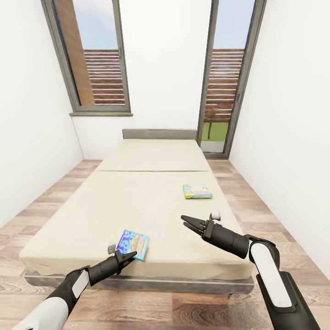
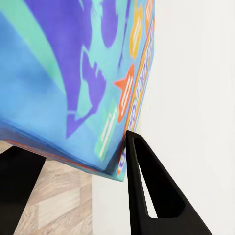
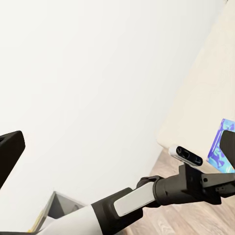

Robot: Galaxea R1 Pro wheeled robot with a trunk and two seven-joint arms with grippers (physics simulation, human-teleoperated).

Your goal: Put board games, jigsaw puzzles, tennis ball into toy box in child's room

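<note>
A two-armed robot stands at the foot of the bed in a narrow white-walled room, both arms reaching over the beige mattress. The left end effector pinches the near edge of the blue board game, which sits at the bed's foot end, left of centre; in the left wrist view the blue board game fills the space between the two dark fingers, one on each side of the box. The right end effector hangs over the bed nearer its right edge, its two fingers spread with nothing between them. In the right wrist view one dark fingertip shows against the white wall, with the left arm and a sliver of the blue board game beyond. The green and white board game lies flat on the mattress, farther toward the headboard than the right end effector and close to the bed's right edge. A window and a glass door stand in the wall behind the headboard.
</note>
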